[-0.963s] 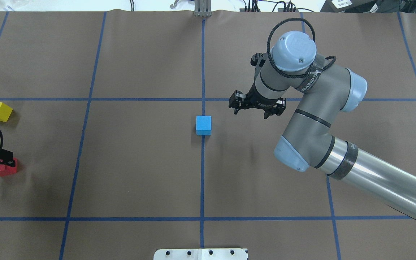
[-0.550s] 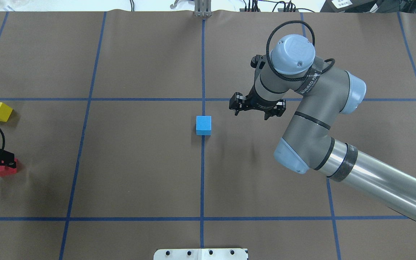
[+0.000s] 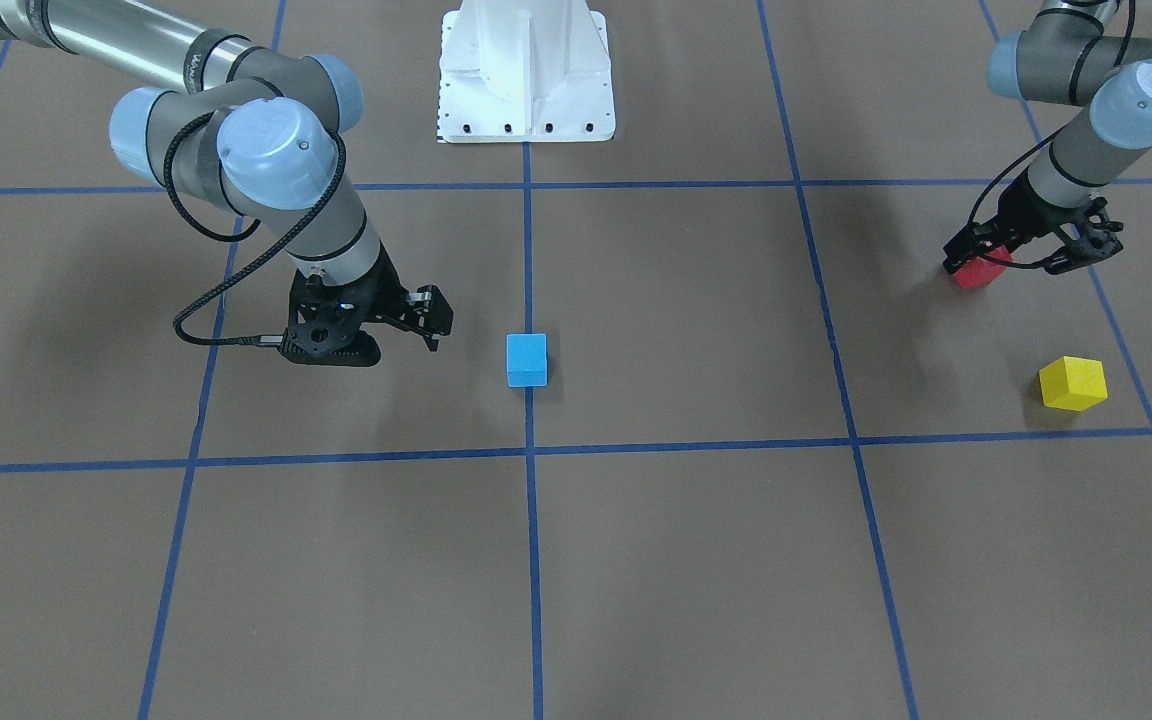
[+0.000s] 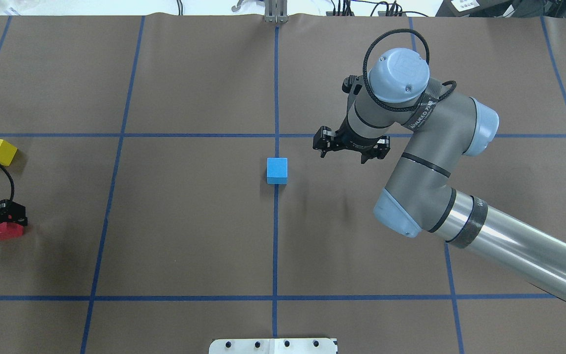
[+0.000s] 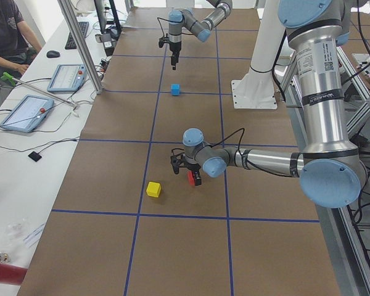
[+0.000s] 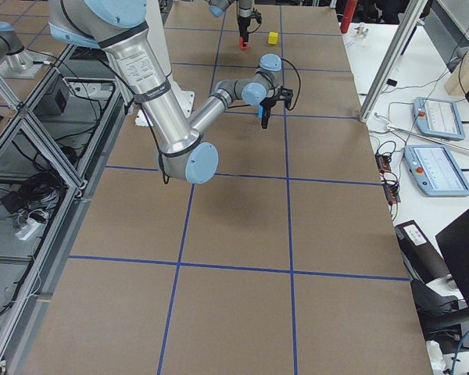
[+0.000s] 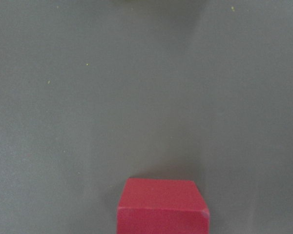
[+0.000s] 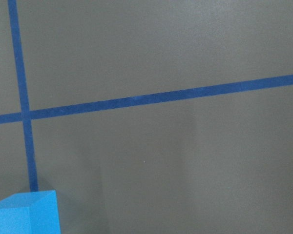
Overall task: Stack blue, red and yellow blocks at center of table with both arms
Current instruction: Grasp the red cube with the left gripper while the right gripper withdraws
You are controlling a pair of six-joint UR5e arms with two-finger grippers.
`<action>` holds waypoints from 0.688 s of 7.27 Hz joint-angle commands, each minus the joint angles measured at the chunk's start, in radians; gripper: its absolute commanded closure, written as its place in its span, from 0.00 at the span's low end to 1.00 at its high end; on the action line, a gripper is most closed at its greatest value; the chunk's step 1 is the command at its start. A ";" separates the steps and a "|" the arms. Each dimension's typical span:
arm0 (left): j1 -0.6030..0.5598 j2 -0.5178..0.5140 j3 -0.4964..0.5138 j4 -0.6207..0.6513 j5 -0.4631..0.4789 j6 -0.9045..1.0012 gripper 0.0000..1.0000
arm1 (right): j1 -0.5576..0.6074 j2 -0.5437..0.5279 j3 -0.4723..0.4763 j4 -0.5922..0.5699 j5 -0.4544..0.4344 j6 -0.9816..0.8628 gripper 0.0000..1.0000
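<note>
**Stacking scene, described outward from the blue block.** The blue block lies flat on the brown table. It sits astride the central tape line, just on the robot's side of that line's crossing with a transverse line, and nothing rests on it.

Near the blue block, to the robot's right and slightly farther from the robot, the right gripper hangs above the table. Its fingers are spread and empty, clear of the block. The right wrist view shows only a corner of the blue block, at lower left. Compared with the overhead pictures of up to a second earlier, this gripper and the blue block keep practically the same places.

Well apart from the blue block, toward the robot's left end of the table, the left gripper hovers over the red block. Its fingers are spread and not closed on the block; whether one finger touches it cannot be told. The red block rests on the table and appears at bottom centre in the left wrist view. Since the earlier pictures the left gripper has shifted a little toward the blue block, while the red block has not moved.

The yellow block lies near the red block, farther from the robot. It is turned askew to the tape lines and is unmoved.
</note>
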 commanded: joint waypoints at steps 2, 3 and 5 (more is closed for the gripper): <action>0.000 0.002 0.004 0.000 -0.001 0.029 0.67 | -0.001 0.001 0.003 0.000 -0.005 0.008 0.00; 0.000 0.000 0.001 0.000 -0.003 0.020 0.92 | -0.001 0.001 0.006 0.000 -0.006 0.009 0.00; 0.000 -0.009 -0.073 0.014 -0.014 0.022 1.00 | 0.001 0.001 0.013 0.000 -0.006 0.009 0.00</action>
